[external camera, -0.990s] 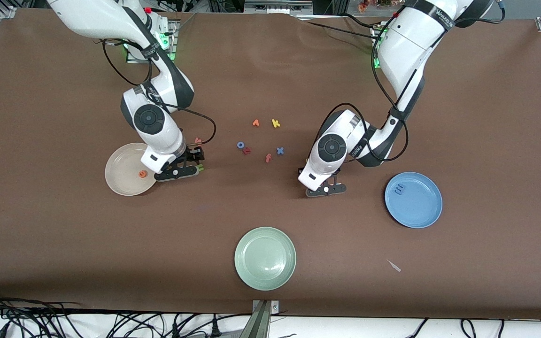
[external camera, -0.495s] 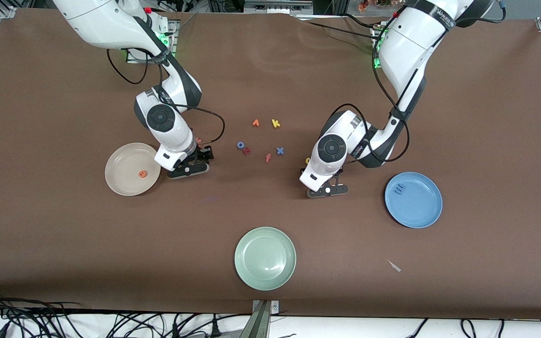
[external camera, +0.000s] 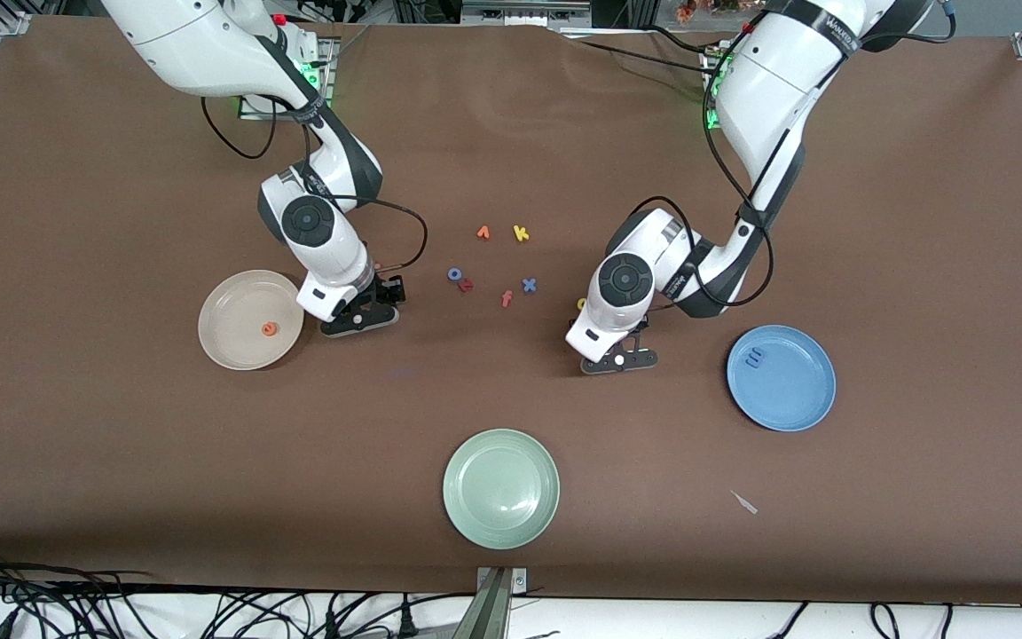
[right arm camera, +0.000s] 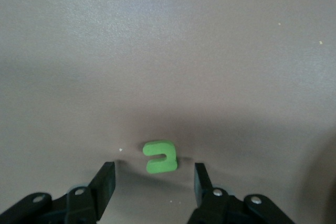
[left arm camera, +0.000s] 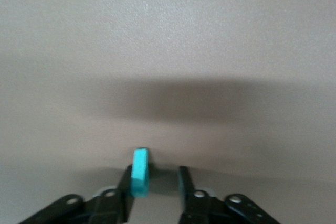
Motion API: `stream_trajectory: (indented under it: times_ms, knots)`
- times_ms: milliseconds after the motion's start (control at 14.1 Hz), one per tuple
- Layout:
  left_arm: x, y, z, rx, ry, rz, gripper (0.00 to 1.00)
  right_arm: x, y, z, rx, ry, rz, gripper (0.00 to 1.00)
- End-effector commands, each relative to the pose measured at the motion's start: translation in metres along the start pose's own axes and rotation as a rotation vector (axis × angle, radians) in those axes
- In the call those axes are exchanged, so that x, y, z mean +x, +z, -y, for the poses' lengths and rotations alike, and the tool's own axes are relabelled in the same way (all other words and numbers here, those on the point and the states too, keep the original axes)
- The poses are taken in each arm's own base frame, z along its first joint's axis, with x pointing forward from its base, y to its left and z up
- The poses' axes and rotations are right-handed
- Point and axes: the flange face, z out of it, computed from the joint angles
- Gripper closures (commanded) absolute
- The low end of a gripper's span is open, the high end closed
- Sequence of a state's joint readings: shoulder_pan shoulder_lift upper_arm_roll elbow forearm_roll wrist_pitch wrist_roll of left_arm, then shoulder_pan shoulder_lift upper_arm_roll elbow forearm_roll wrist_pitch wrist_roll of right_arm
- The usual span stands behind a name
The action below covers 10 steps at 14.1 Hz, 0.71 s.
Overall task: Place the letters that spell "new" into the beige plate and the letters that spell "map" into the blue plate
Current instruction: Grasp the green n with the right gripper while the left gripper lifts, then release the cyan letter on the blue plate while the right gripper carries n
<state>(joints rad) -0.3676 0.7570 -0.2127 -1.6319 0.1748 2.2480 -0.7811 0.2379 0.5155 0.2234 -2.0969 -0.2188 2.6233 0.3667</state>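
Two robot arms reached down over a brown tabletop (external camera: pixel 121 461) scattered with tiny foam letters.

The left gripper (left arm camera: pixel 156 184) was low over bare cloth between the loose letters and the blue plate (external camera: pixel 808 404), which lay toward the left arm's end of the tabletop from it. A teal p (left arm camera: pixel 139 172) stood on edge against one finger (left arm camera: pixel 124 187), while a clear gap separated it from the other finger, so the jaws were not yet closed on it. A periwinkle m (external camera: pixel 753 358) already lay in the blue plate. A yellow a (external camera: pixel 580 303) peeked out from beside that arm's wrist.

The right gripper (right arm camera: pixel 154 182) was just beside the beige plate (external camera: pixel 227 355), with its fingers spread wide. A green n (right arm camera: pixel 160 157) lay flat on the cloth just ahead of the gap between the fingertips, touching neither. An orange e (external camera: pixel 270 329) sat inside the beige plate. A pinkish-red w was hidden by that arm.

Between the two grippers lay a loose cluster: an orange v (external camera: pixel 483 232), a yellow k (external camera: pixel 521 233), a blue o (external camera: pixel 455 274), a dark red letter (external camera: pixel 467 285), a red-orange f (external camera: pixel 507 298) and a blue x (external camera: pixel 529 285). A pale green plate (external camera: pixel 475 506) sat nearer the front camera than both grippers, roughly midway between them
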Motion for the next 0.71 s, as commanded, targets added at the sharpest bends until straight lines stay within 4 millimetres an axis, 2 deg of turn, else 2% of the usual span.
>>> stream_trajectory:
  times_ms: [0, 141, 212, 354, 495, 637]
  knots:
    - [0.007, 0.006, 0.013, 0.053, -0.006, -0.006, 1.00, -0.004, 0.006, -0.002, -0.005, -0.002, -0.011, 0.42]
    - [0.008, 0.004, 0.014, 0.055, -0.001, -0.006, 1.00, -0.004, 0.006, -0.002, -0.005, -0.002, -0.013, 0.47]
    - [0.009, 0.001, 0.014, 0.061, -0.001, -0.003, 1.00, -0.004, 0.006, -0.002, -0.005, -0.004, -0.013, 0.53]
    - [0.014, -0.021, 0.023, 0.076, 0.007, -0.001, 1.00, -0.004, 0.006, -0.002, -0.005, -0.005, -0.013, 0.64]
    - [0.026, -0.045, 0.046, 0.086, 0.035, 0.003, 1.00, -0.003, 0.005, -0.003, -0.006, -0.011, -0.015, 0.72]
    - [0.036, -0.071, 0.071, 0.101, 0.066, 0.015, 1.00, 0.000, 0.001, -0.006, -0.011, -0.015, -0.018, 0.72]
